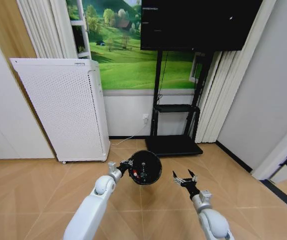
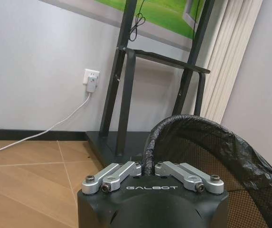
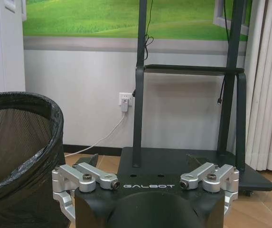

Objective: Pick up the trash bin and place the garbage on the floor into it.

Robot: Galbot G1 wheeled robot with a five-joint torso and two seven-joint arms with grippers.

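Black trash bin [image 1: 145, 167] hangs pinched at its rim by the left gripper [image 1: 126, 165]; the right gripper [image 1: 184, 179], jaws spread, waits beside. Keeping the bin level should hold the garbage [image 1: 144, 174] inside.

light: bright, even, soft shadows | head view: edges bowed | focus: sharp; bin interior perhaps too dark to read

Black TV stand [image 1: 176, 107], meadow mural [image 1: 128, 60], perhaps curtains [image 1: 218, 95].

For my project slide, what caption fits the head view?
Left gripper holds the black trash bin by its rim above the parquet floor, litter inside; right gripper open beside it.
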